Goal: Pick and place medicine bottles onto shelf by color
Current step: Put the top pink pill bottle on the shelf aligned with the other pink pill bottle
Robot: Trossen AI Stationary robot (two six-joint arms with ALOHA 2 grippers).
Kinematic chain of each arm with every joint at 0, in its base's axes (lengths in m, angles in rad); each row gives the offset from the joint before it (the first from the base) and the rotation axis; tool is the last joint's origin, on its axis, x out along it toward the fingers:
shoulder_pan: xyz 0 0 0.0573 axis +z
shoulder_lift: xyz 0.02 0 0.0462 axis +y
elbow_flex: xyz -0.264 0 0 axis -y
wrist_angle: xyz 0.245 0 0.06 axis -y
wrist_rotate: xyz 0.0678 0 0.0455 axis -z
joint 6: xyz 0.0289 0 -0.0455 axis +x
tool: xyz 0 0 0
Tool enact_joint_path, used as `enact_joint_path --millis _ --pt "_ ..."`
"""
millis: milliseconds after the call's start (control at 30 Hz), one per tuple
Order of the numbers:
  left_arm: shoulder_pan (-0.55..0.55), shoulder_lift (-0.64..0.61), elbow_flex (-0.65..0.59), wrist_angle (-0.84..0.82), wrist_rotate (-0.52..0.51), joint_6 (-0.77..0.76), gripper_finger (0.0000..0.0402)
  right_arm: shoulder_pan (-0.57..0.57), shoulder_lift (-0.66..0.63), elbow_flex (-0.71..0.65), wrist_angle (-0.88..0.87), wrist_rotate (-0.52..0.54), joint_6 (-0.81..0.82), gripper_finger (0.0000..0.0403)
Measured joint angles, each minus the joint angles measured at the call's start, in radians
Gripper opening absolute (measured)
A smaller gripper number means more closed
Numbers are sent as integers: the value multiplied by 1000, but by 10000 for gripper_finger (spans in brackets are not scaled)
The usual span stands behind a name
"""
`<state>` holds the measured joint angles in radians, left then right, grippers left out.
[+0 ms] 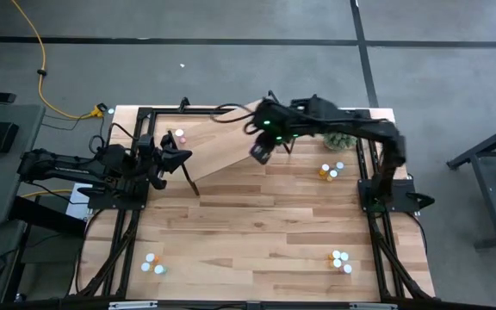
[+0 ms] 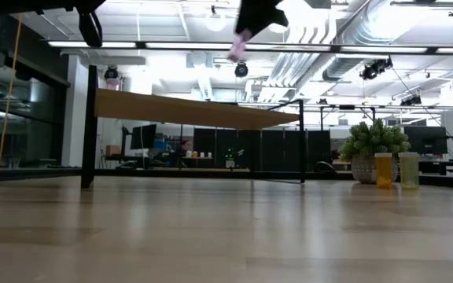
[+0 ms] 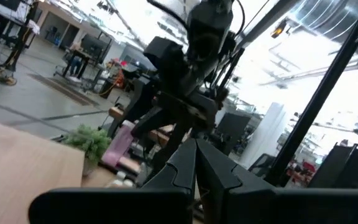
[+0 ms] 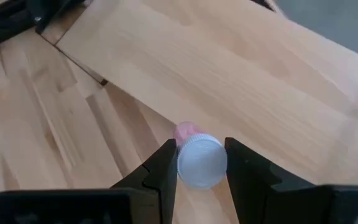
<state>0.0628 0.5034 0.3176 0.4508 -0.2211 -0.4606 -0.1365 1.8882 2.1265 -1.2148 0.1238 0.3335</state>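
Note:
My right gripper is shut on a pink medicine bottle with a white cap. It holds it high above the near edge of the light-wood shelf, and it also shows in the high view and the low view. My left gripper is shut and empty, in the air beside the shelf's left end; its closed fingers show in the left wrist view. Two bottles stand on the table just beyond the shelf's far left corner. My right gripper pinches the sides of the bottle's white cap between its two fingers. The fingers come from above, pointing down. The pink body points down past the fingertips. The bottle hangs clear of the shelf and the table.
Bottle groups stand on the table at the right, near left and near right. A fuzzy green plant stands at the far right, with an orange bottle and a pale one next to it.

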Motion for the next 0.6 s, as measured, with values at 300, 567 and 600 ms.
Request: enact_joint_path --millis 300,567,600 --pt "4 16 40 -236 -14 0 11 5 149 175 -3 -170 -54 104" --pt "5 202 221 -474 12 100 111 23 156 182 -1 -181 -71 104" --pt "5 229 238 -477 17 113 127 27 156 182 -1 -181 -73 104"
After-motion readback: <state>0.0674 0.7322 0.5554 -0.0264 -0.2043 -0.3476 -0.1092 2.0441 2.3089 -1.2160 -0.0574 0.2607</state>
